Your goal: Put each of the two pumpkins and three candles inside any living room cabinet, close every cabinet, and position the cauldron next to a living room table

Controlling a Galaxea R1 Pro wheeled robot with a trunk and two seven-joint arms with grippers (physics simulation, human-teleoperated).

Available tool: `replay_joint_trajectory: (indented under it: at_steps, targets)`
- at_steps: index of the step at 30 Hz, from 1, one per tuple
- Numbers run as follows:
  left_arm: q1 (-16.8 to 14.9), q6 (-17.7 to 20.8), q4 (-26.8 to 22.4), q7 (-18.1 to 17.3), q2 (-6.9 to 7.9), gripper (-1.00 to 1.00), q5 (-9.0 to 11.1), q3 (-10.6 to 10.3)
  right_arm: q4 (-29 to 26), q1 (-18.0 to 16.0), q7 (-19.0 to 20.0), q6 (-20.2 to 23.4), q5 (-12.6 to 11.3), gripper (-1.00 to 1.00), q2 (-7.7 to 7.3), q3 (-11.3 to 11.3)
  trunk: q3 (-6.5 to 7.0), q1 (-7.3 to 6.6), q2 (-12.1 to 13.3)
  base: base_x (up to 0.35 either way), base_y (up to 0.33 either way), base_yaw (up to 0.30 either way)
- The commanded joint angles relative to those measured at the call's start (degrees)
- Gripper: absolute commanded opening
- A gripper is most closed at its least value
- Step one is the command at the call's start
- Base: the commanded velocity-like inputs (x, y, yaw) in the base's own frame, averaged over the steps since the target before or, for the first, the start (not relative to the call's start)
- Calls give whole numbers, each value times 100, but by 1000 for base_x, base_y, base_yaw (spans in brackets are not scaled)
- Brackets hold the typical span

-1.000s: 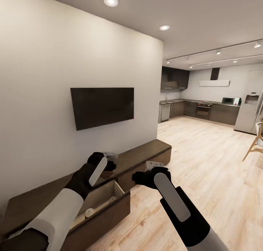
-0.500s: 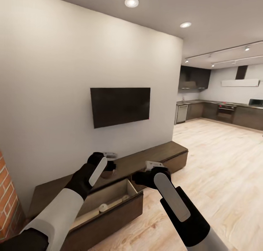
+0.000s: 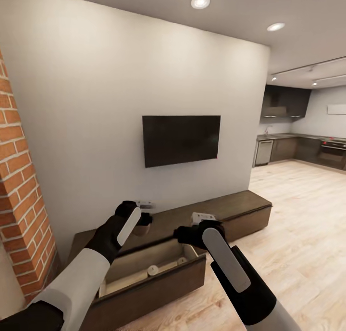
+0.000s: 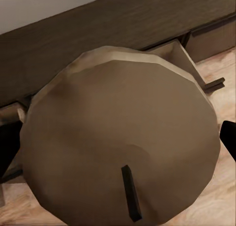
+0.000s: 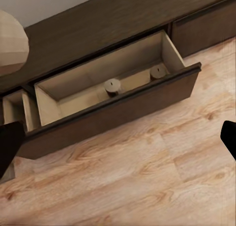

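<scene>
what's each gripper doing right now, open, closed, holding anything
Left gripper: shut on a round tan object, probably a candle seen end-on.
Right gripper: open and empty, above the open drawer.

I can read no text from here, no label, brand, number or sign on the TV (image 3: 181,139), the cabinet (image 5: 118,113), the wall or the kitchen units at far right

Large rounded tan-brown object (image 4: 118,137) between the left jaws: identity unclear, hiding the drawers behind. Open dark-brown wood drawer (image 3: 158,280): near end behind left forearm.
</scene>
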Motion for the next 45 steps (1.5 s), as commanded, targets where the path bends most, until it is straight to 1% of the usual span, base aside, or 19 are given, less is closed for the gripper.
replay_joint_trajectory:
  at_steps: [1,6,14,25,36,38,39,42,45]
  targets:
    - [-7,10,-1,64,1,-100,40,-12,-6,-4,-57,36,-49,100,0,1,-5,2,-6,27,0,287]
    - [-5,10,-1,69,-1,-100,40,-12,-6,-4,-58,36,-49,100,0,1,-5,2,-6,61,-13,287]
    - [-6,10,-1,67,1,-100,42,-12,-6,-4,-57,36,-49,100,0,1,-5,2,-6,83,-162,287]
    - [-8,10,-1,70,1,-100,39,-12,-6,-4,-61,36,-49,100,0,1,-5,2,-6,16,-70,287]
    - [-8,8,-1,88,1,-100,40,-12,-6,-4,-60,36,-49,100,2,5,-5,2,-6,54,-221,287]
    - [-9,8,-1,89,1,-100,31,-12,-6,-4,-62,36,-49,100,1,47,-5,2,-6,15,-269,287]
    - [-8,8,-1,89,-1,-100,29,-12,-6,-4,-63,36,-50,100,0,118,-5,2,-6,8,-273,287]
    - [-6,8,-1,81,0,-100,37,-12,-6,-4,-64,31,-49,100,1,227,-5,2,-6,30,-260,192]
    - [-9,8,-1,63,1,-100,39,-11,-6,-4,-72,29,-49,100,0,267,-5,2,-6,96,-148,63]
